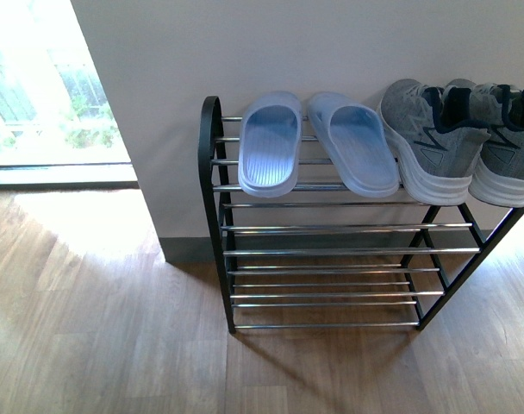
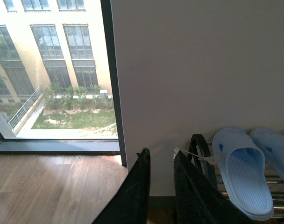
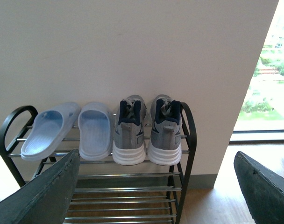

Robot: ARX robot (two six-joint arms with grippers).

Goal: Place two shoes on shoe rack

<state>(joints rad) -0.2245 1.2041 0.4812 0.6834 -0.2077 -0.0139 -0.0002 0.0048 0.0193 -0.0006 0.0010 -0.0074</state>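
Note:
Two grey knit sneakers with white soles stand side by side on the top tier of the shoe rack (image 1: 322, 228), at its right end: one (image 1: 430, 142) next to the slippers, the other (image 1: 503, 147) at the picture's edge. In the right wrist view their heels (image 3: 129, 133) (image 3: 165, 130) face me on the chrome rods of the rack (image 3: 132, 176). My right gripper (image 3: 157, 154) is open and wide, back from the rack, holding nothing. My left gripper (image 2: 160, 156) is shut and empty, near the rack's black end frame (image 2: 198, 149). Neither gripper shows in the front view.
Two light blue slippers (image 1: 269, 142) (image 1: 357, 142) fill the left half of the top tier. The lower tiers hold nothing. A white wall (image 1: 331, 52) is right behind the rack. A floor-level window (image 1: 46, 95) is at the left, over wooden floor (image 1: 107, 345).

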